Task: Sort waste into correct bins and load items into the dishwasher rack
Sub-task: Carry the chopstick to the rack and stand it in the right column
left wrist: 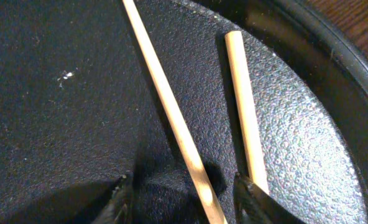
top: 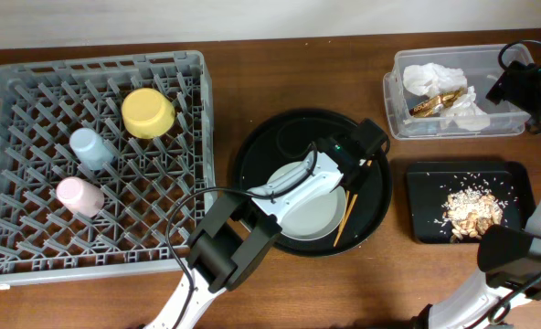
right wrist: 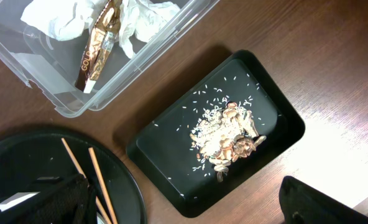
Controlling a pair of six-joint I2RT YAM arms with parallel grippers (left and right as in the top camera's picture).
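**Left claw down over the chopsticks**

The left gripper [left wrist: 184,200] hung low in the round black tray [top: 243,160], jaws half apart. They straddled one of the two chopsticks [left wrist: 165,106] without clamping it, and the other ran up to one finger. The plate [top: 312,215] sat in that same tray. The right gripper [right wrist: 187,199] hovered wide open and empty above the flat black tray [top: 426,183] of scraps [top: 472,208]. Napkins [top: 430,75] and wrapper [top: 438,100] lay in the clear tub [top: 398,100]. Blue cup [top: 90,146], pink cup [top: 79,195] and yellow bowl [top: 148,111] stood in the rack [top: 5,137].

Pale tan chopsticks [left wrist: 174,118] against a pebble-grained black tray [left wrist: 59,124].
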